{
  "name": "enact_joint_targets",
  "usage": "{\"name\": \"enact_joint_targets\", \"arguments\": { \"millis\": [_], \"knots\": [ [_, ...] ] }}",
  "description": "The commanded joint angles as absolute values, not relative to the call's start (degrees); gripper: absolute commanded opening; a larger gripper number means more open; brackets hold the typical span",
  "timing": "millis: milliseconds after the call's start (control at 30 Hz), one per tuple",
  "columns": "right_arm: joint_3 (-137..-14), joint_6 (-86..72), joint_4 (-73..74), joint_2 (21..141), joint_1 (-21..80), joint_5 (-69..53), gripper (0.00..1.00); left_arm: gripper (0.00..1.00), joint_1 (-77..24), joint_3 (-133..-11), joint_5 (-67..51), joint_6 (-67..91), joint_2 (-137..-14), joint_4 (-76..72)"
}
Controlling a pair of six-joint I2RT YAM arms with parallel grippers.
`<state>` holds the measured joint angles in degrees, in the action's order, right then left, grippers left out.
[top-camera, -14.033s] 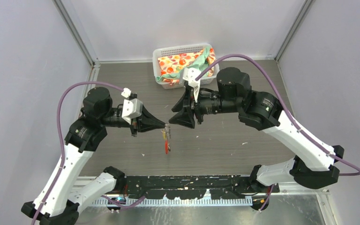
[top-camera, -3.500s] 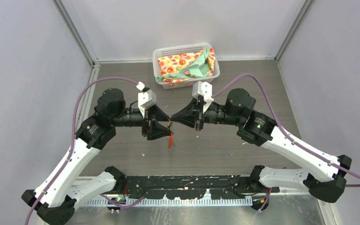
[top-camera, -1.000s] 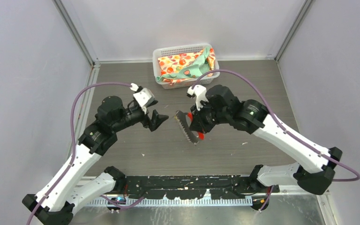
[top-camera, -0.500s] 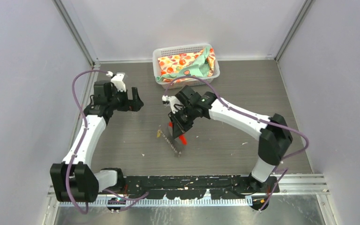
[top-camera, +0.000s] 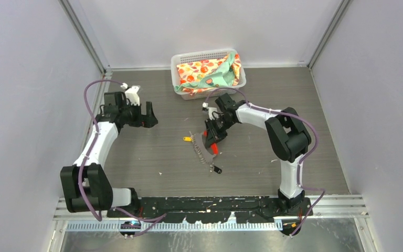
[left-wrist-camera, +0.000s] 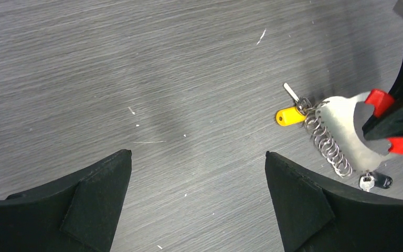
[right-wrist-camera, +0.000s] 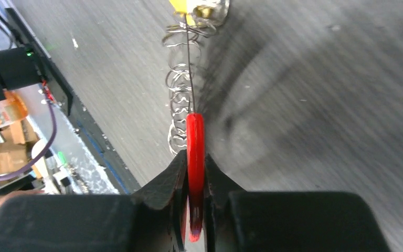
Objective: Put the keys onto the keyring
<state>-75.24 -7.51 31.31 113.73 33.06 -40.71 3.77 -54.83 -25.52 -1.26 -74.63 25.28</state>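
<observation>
We see the right gripper (right-wrist-camera: 194,161) clamped on the red tag (right-wrist-camera: 194,134) of the keyring (left-wrist-camera: 341,131), its two fingers pressed flat against either side of the plastic. The curved silver plate of the keyring runs straight out ahead of the fingertips, seen edge-on from the wrist. A row of wire loops (right-wrist-camera: 181,100) hangs along the plate just to the left of that line.

The yellow key (left-wrist-camera: 288,115) sits at the far end of the plate from the right gripper, touching the last loops there. The black key (left-wrist-camera: 380,181) lies at the other end of the row of loops, just below the gripper in the overhead view. Both keys rest on the grey table (top-camera: 152,152). Each one is attached to the wire loops at its end of the row.

The left gripper (top-camera: 149,111) hangs over bare table with its fingers spread wide and nothing between them. From its wrist camera, the keyring and both keys lie ahead of the tips and off to the right, well apart from them. The right gripper's black fingers enter that view at the right edge.

Beyond both grippers, against the back wall, stands a white basket (top-camera: 189,56) holding a patterned cloth (top-camera: 204,71).
</observation>
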Motion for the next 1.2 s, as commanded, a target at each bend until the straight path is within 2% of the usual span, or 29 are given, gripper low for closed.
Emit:
{"name": "enact_joint_targets", "arguments": {
  "millis": [0,100,133,167,200,367,467,733,833,967,1167],
  "knots": [
    [-75.81,-2.78,32.37,113.05,31.31,-35.65,0.22,1.00,3.95,-55.89,-28.47,-5.12,-76.64,24.89],
    [-75.85,-1.46,34.94,113.31,30.85,-30.97,0.32,1.00,4.08,-54.68,-26.73,-7.37,-77.85,23.30],
    [-75.56,-1.34,35.47,113.03,30.79,-29.50,0.43,1.00,4.11,-54.02,-26.29,-7.80,-77.80,22.33],
    [-75.13,-1.36,35.72,112.80,30.82,-27.89,0.84,1.00,4.24,-53.26,-26.09,-7.90,-77.59,21.21],
    [-74.62,-1.57,35.77,112.44,30.79,-26.69,0.98,1.00,4.29,-52.56,-26.06,-7.86,-77.41,20.14],
    [-71.59,-4.10,33.62,107.87,30.80,-22.98,1.00,1.00,4.48,-50.57,-26.43,-5.77,-76.91,15.86],
    [-69.63,-5.37,31.30,100.79,30.72,-17.85,1.00,1.00,4.54,-50.46,-26.25,-4.96,-77.23,13.85],
    [-48.39,-9.90,1.32,70.61,29.00,28.35,1.00,1.00,7.81,-49.11,-26.98,-0.41,-80.05,3.24],
    [-36.37,-6.57,-17.01,63.54,28.23,43.00,1.00,1.00,8.98,-46.23,-27.63,1.87,-82.18,-4.17],
    [-23.41,1.90,-40.42,62.99,26.20,51.69,1.00,1.00,9.22,-39.03,-27.51,2.62,-83.80,-17.69],
    [-19.83,-3.55,-44.45,68.48,17.56,51.05,1.00,1.00,9.12,-25.84,-26.38,3.16,-86.23,-44.05]
  ]
}}
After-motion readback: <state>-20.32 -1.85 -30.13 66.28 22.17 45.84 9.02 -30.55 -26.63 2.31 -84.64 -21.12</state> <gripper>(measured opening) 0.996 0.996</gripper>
